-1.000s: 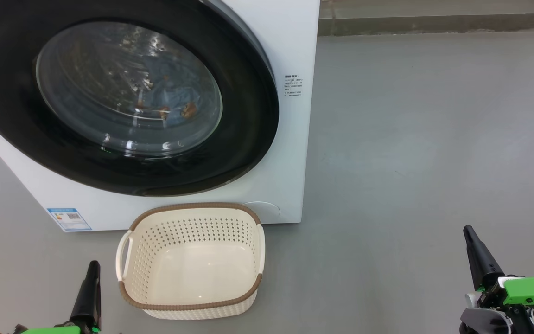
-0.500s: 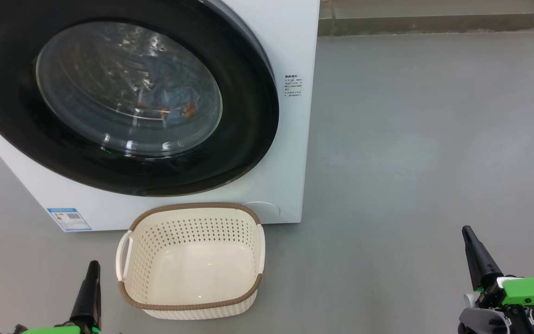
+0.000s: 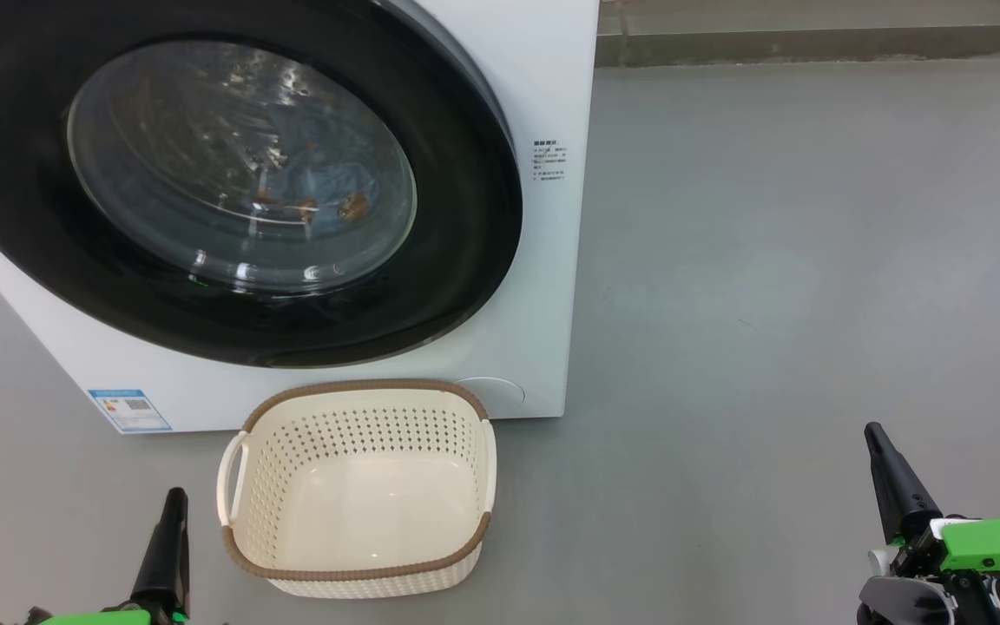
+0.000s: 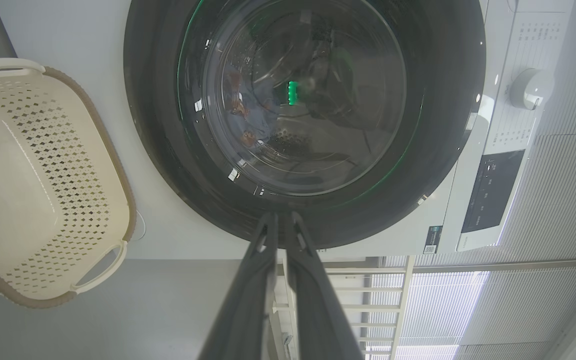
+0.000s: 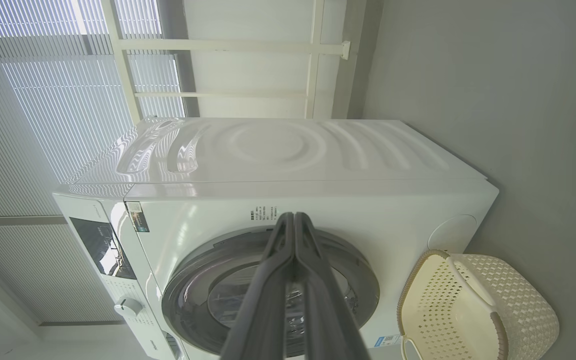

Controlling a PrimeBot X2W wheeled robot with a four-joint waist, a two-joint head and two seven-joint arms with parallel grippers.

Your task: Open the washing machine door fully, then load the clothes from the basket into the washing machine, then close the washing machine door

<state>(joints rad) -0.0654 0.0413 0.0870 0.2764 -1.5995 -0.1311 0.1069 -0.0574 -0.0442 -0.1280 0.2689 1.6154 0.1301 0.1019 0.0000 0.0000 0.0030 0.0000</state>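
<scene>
Floor (image 3: 769,260): plain grey, running back to a low ledge behind the washer.
Washing machine (image 3: 543,87): big white box standing on the floor at the upper left of the head view, front turned towards the robot.
Door (image 3: 465,217): round, with a wide glossy black rim and a bulging glass centre; it lies shut, flush against the machine's front.
Basket (image 3: 352,425): cream, perforated sides, brown rim; it sits upright on the floor just in front of the machine, below the door's lower edge, with its bare bottom showing.
Clothes (image 3: 326,182): light blue fabric with orange-brown patches, seen through the door glass, lying inside the drum.
Right gripper (image 3: 875,431): low at the right, well apart from the basket and the machine; its two dark fingers are pressed together with nothing between them.
Left gripper (image 3: 174,496): low at the left, just beside the basket's left handle without touching it; fingers closed together, holding nothing.
Sticker (image 3: 129,410): blue and white, on the machine's lower left front corner.
</scene>
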